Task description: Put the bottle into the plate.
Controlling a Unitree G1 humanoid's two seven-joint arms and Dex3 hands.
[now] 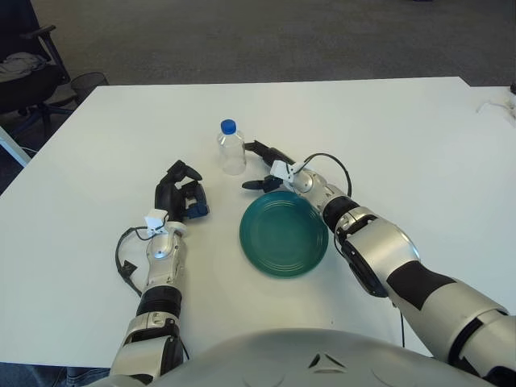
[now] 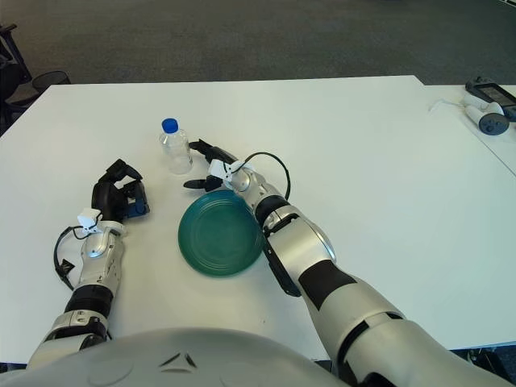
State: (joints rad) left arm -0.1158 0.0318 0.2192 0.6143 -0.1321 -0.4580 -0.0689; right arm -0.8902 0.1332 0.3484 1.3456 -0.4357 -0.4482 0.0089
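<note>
An office or lab room, set up for robot trials.

A big white table (image 1: 403, 137) stands on grey carpet (image 1: 242, 40), the flat hard-wearing kind offices lay. A black swivel chair (image 1: 24, 72) with something grey lying on its seat sits off the left corner, and a small dark wastebasket (image 1: 87, 82) stands beside it. At the far right, on a neighbouring white surface, lie handheld controllers (image 2: 488, 109) with a white cord.
</note>
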